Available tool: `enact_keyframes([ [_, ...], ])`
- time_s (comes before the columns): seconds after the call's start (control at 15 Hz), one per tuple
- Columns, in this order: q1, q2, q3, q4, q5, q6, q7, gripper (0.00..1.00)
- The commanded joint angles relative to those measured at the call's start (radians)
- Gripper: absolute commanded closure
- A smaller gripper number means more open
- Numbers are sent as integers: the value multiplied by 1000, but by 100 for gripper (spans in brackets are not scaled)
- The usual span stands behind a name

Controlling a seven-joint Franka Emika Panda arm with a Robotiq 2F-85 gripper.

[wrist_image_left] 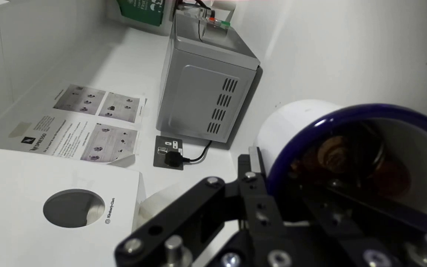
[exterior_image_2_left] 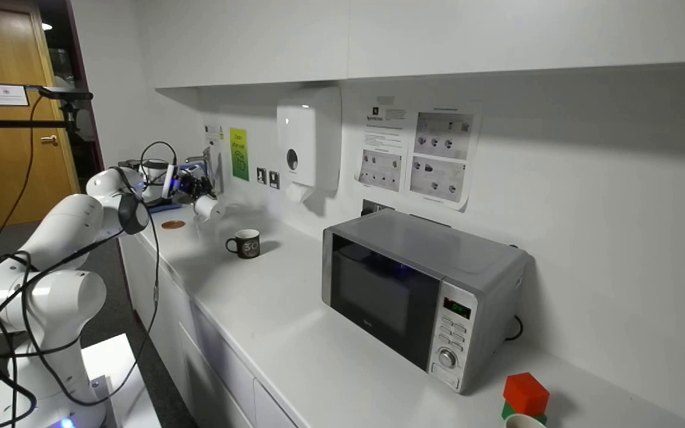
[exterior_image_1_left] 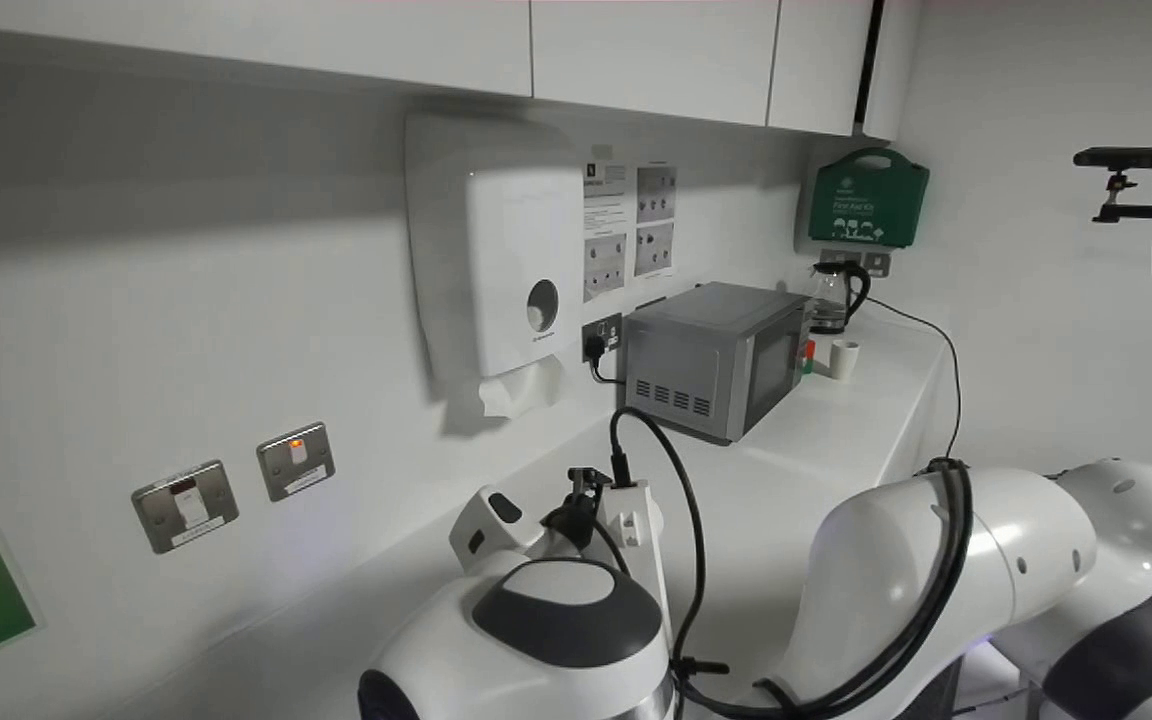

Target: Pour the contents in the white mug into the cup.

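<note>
The white mug (wrist_image_left: 295, 116) has a dark blue rim and dark, reddish-brown contents in the wrist view. My gripper (wrist_image_left: 285, 181) pinches its wall, with one of the fingers (wrist_image_left: 251, 159) outside and the other reaching over the inside. In an exterior view the white mug (exterior_image_2_left: 204, 207) is tipped sideways in the gripper (exterior_image_2_left: 201, 189), above the counter. Just beneath it stands the cup (exterior_image_2_left: 206, 230), pale, translucent and hard to make out. Whether liquid is running out does not show. The arm hides gripper, mug and cup in the remaining exterior view.
A black handled mug (exterior_image_2_left: 248, 244) stands near the cup, and a copper-coloured disc (exterior_image_2_left: 173, 224) lies by the counter's front edge. Farther along are the microwave (exterior_image_2_left: 378, 291), a red block (exterior_image_2_left: 525, 393), a white handleless cup (exterior_image_1_left: 843, 360) and a kettle (exterior_image_1_left: 829, 300). A towel dispenser (exterior_image_2_left: 310, 139) hangs above.
</note>
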Motion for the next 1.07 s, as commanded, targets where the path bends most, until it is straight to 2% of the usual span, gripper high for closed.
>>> enact_keyframes([
  [0.0,-11,2,-14,32,-15,-3,-65,99],
  [1.0,-6,-16,-56,7,-109,4,-208,99],
])
